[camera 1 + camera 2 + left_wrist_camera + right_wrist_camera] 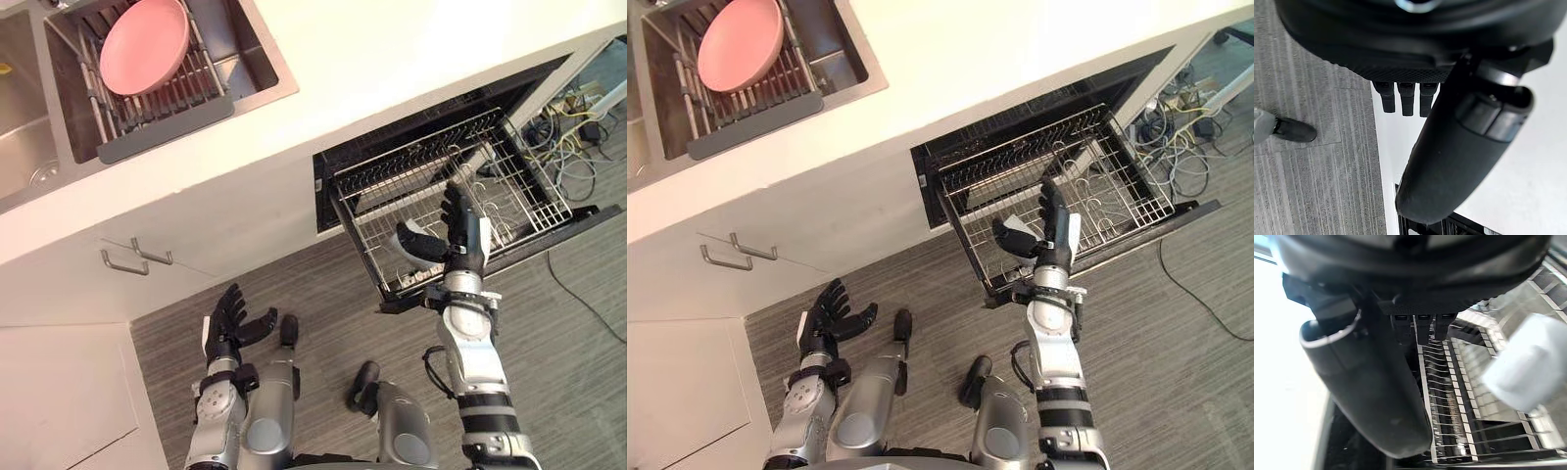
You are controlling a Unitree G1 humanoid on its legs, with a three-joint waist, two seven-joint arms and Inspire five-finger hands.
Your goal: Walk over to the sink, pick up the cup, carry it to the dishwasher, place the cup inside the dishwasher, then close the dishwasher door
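You are looking down at a white counter with the dishwasher standing open beneath it and its wire rack pulled out over the grey floor. The sink is sitting further along to the left, a pink bowl lying on the drainer inside it. Your right hand is hovering over the rack's near edge, fingers straight and spread, thumb apart, grasping nothing. Your left hand is hanging low by the cabinet front, likewise released. The cup is showing as a pale shape in the rack beside the right hand's thumb (blurred, so you cannot tell whether it is upright).
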